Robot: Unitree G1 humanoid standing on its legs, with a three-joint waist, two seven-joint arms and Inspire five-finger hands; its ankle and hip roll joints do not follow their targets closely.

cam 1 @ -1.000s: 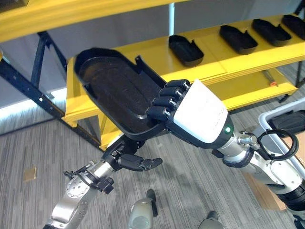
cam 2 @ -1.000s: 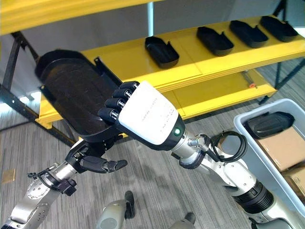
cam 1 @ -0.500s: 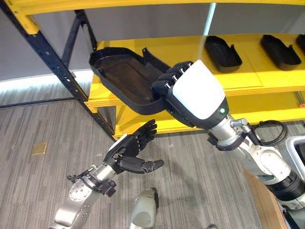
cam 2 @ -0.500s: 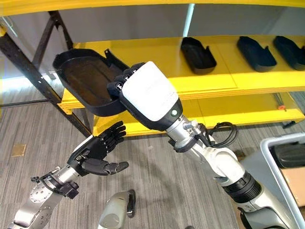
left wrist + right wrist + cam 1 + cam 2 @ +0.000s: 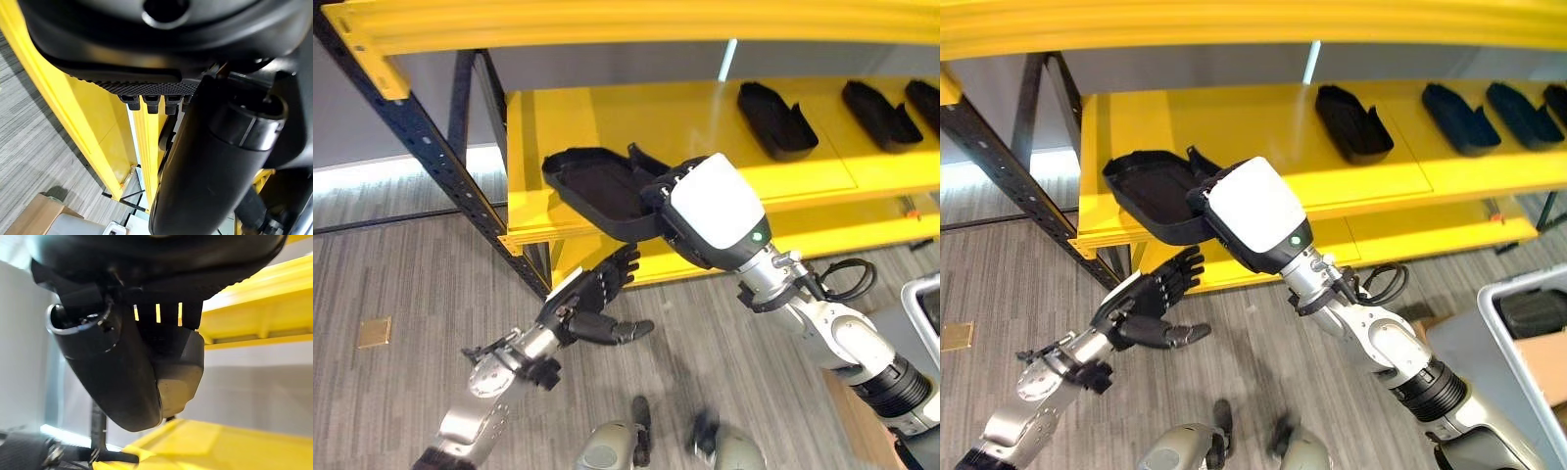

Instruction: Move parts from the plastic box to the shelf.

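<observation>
A wide black tray-shaped part [image 5: 599, 184] hangs over the front left corner of the yellow shelf [image 5: 656, 117]. My right hand [image 5: 705, 208] is shut on its near rim, fingers curled over the edge. Whether the part touches the shelf board I cannot tell. Below it, apart from it, my left hand [image 5: 592, 297] is open with fingers straight and thumb out. Four smaller black parts [image 5: 1351, 122] lie in a row further right on the same shelf board. The grey plastic box [image 5: 1459, 338] stands at the lower right with one black part [image 5: 1528, 311] in it.
A dark slanted shelf post [image 5: 440, 166] runs down at the left. A yellow upper beam [image 5: 636, 24] crosses above the shelf board, and a lower yellow board [image 5: 1410, 230] sits beneath it. Grey plank floor [image 5: 391, 274] lies in front.
The camera has shifted. My right hand has carried the black part away from me and lower, up to the shelf's left front corner. The left hand stays open below it.
</observation>
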